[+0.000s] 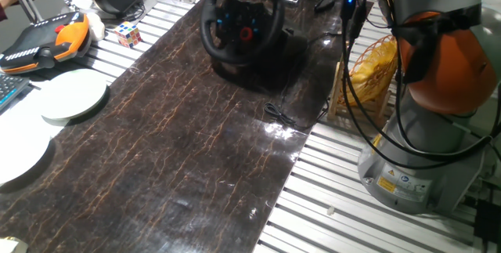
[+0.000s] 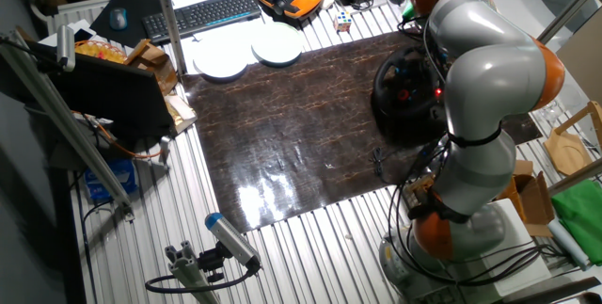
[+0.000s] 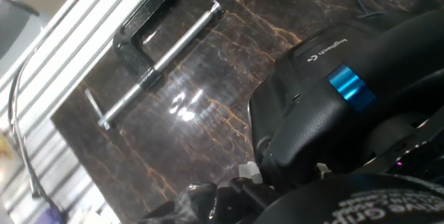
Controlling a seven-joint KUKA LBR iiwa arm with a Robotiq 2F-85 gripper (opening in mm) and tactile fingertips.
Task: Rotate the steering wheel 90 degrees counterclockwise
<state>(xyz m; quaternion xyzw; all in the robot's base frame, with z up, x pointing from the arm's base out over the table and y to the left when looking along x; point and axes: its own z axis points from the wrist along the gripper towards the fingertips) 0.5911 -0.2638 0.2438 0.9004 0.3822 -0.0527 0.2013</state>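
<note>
My hand camera sits close over the steering wheel (image 3: 326, 106), and the gripper's fingers have closed partway, most likely on its rim. The wheel stands at the far end of the dark marbled mat (image 1: 180, 151), black, thick-rimmed, blue-lit and red buttons on its hub.

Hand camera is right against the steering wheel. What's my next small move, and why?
Probably confirm the grip first. The hand view shows the steering wheel filling the frame at close range, but the gripper's fingers are hidden in every view, though they have closed partway, most likely on the rim. Once the grip is confirmed, start a slow counterclockwise turn.
</note>
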